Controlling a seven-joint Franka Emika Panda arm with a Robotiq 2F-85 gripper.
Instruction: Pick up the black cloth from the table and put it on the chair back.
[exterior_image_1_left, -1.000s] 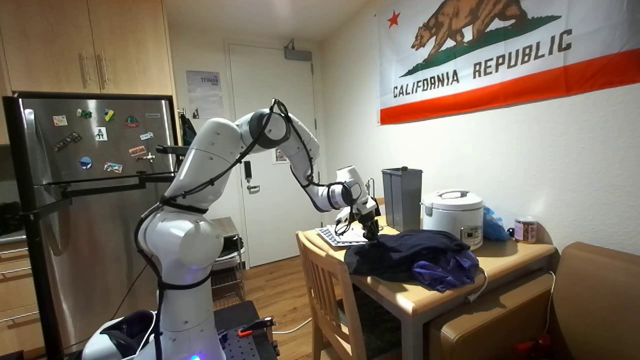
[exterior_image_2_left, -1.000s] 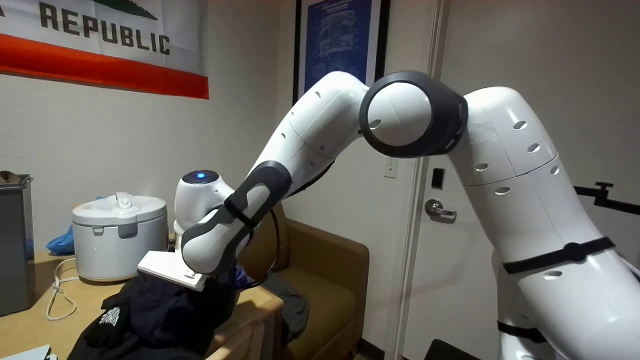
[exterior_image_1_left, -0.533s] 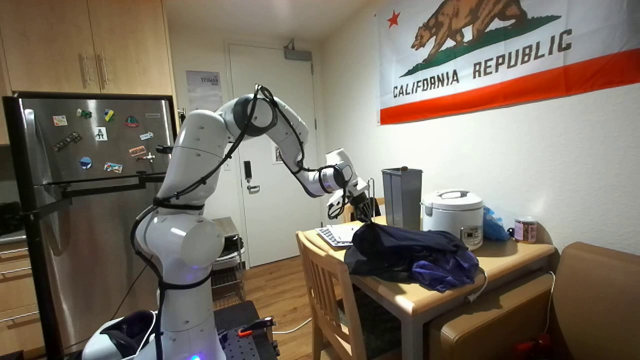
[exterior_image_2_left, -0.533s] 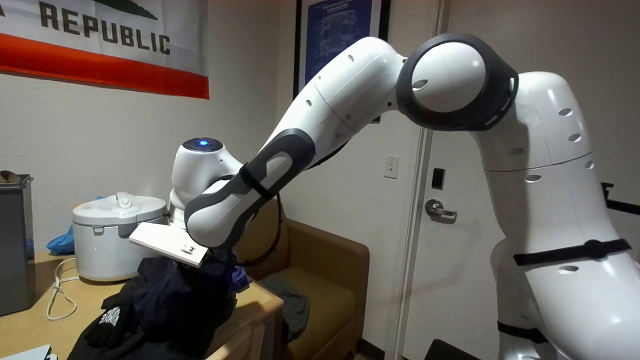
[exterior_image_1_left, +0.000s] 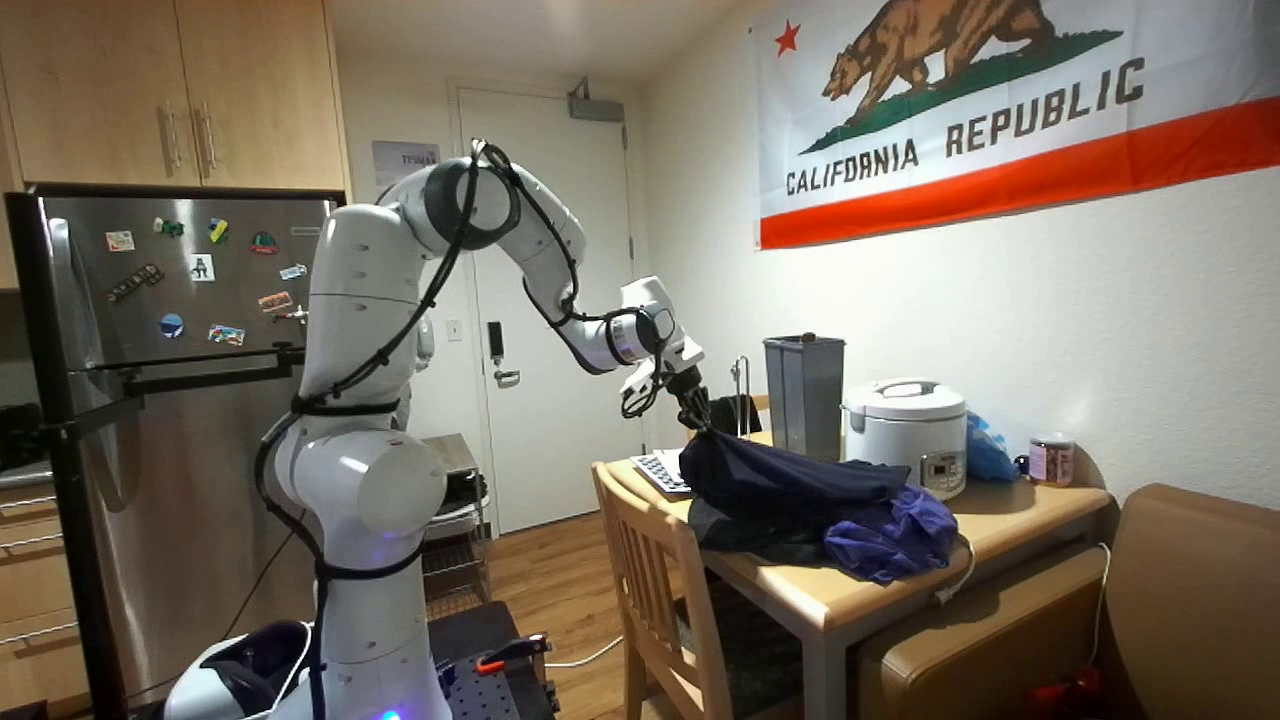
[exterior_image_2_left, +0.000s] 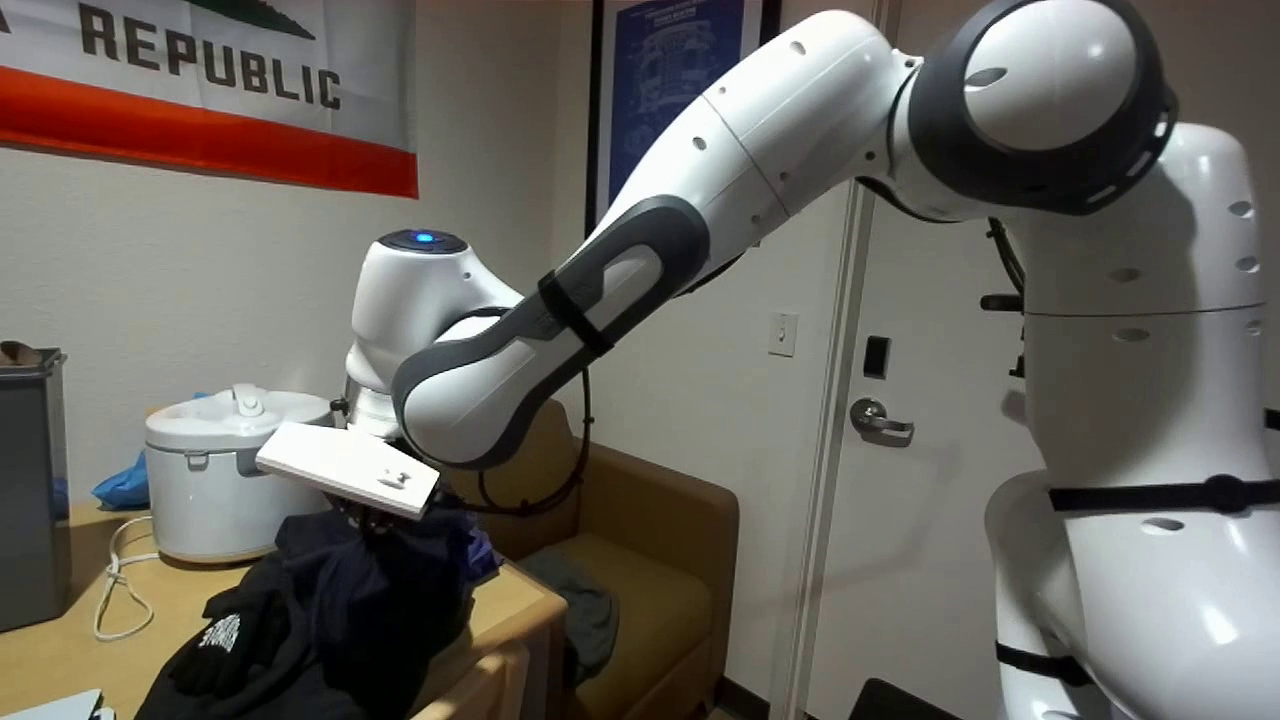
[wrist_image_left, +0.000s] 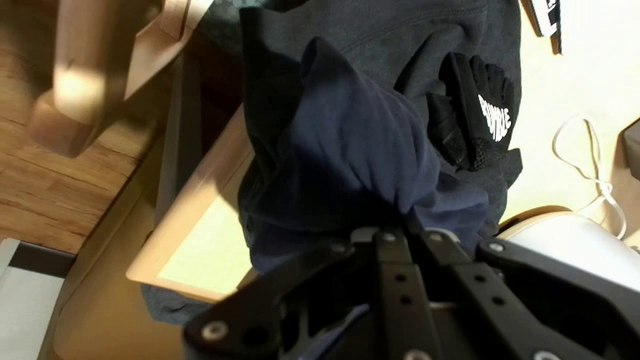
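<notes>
Hand (wrist_image_left: 410, 230) pinches navy cloth (wrist_image_left: 357, 145), while only an exterior view shows the chair back (exterior_image_1_left: 647, 512) whole.

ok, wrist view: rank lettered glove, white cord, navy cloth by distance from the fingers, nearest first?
1. Navy cloth: pinched in the fingers.
2. Lettered glove: up and right of them in the picture.
3. White cord: farther right, on the table.

Navy cloth (wrist_image_left: 360, 135), black gripper (wrist_image_left: 410, 231) — black glove (wrist_image_left: 472, 107), white-lettered — white flag (exterior_image_1_left: 1010, 135), red-striped.
</notes>
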